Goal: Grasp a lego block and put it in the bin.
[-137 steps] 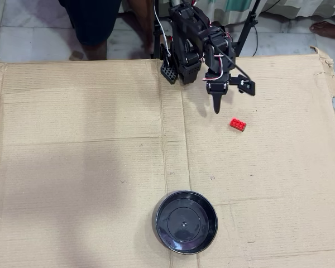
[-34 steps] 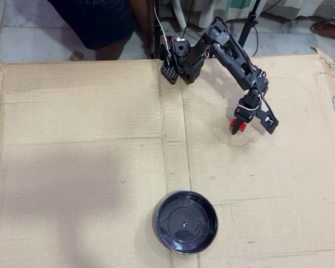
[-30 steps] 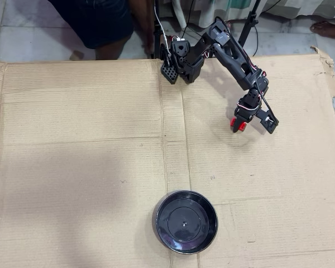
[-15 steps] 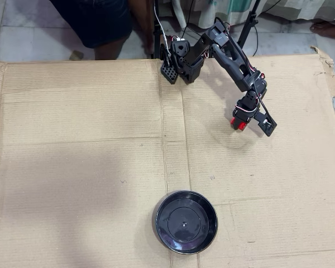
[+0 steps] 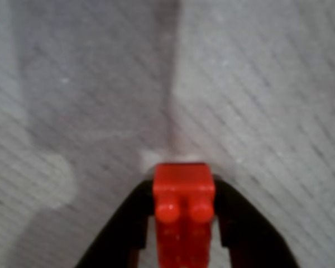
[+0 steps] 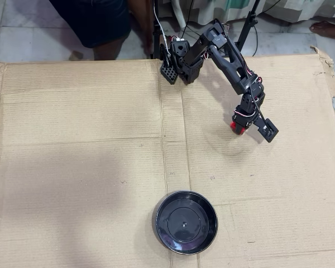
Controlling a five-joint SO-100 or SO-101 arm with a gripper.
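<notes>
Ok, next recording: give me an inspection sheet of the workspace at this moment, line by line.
Surface: flat corrugated cardboard sheet, creased, torn at the far right edge.
Job's things: red lego block between the gripper's fingers; black bin empty, near the front edge of the overhead view.
Clutter: nothing seen on the cardboard.
Grippers: gripper shut on the lego block, both fingers against its sides in the wrist view.
Cables: red and white wires along the arm and its base.
Surroundings: tiled floor, a person's legs behind the cardboard, a bare foot at top right.
</notes>
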